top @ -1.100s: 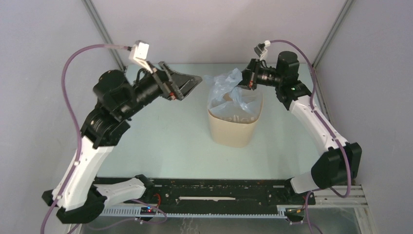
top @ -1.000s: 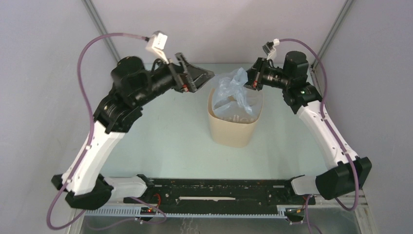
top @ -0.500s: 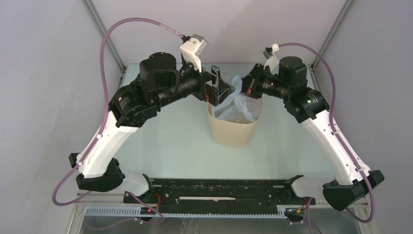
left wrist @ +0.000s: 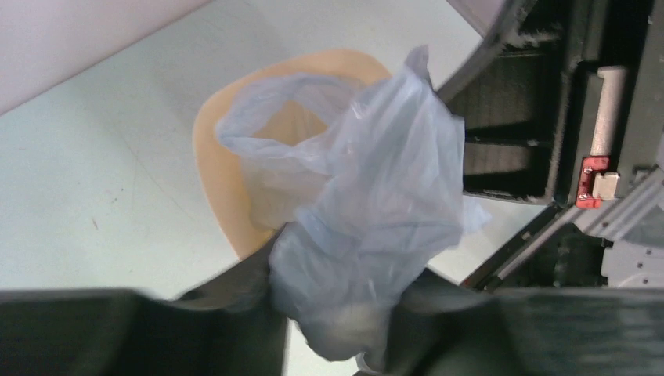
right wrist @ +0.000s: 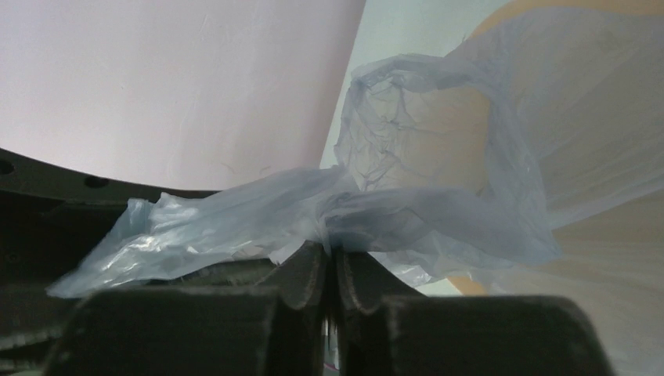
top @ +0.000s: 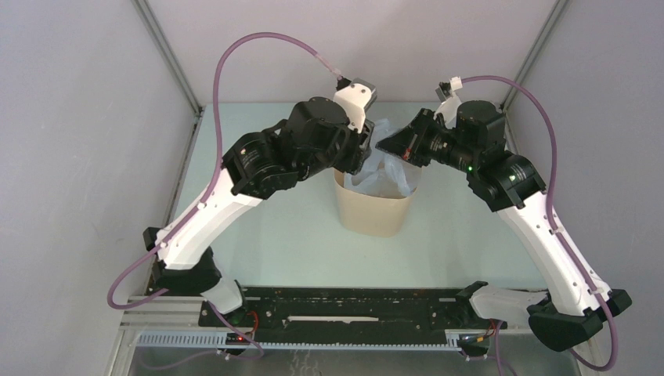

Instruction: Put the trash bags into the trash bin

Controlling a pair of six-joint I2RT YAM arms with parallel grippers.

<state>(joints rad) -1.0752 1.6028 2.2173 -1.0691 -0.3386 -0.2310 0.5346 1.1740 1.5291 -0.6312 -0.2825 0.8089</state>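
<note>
The pale-blue trash bag point(top: 385, 171) hangs partly inside the cream-beige trash bin point(top: 374, 213), its top bunched above the rim. My left gripper point(top: 362, 153) is over the bin's left rim. In the left wrist view the left gripper point(left wrist: 342, 288) is closing on a bunch of the bag point(left wrist: 376, 180), with the bin point(left wrist: 213, 168) below. My right gripper point(top: 389, 145) is above the back rim. In the right wrist view the right gripper point(right wrist: 330, 254) has its jaws almost together, pinching a fold of the bag point(right wrist: 438, 157) at the tips. The bin wall point(right wrist: 618, 313) lies behind.
The bin stands mid-table on a pale green surface point(top: 266, 211). Grey walls with metal corner posts point(top: 168, 59) enclose the back and sides. The right arm's black gripper body point(left wrist: 548, 117) sits close beside the bag. Purple cables point(top: 258, 39) arc above both wrists.
</note>
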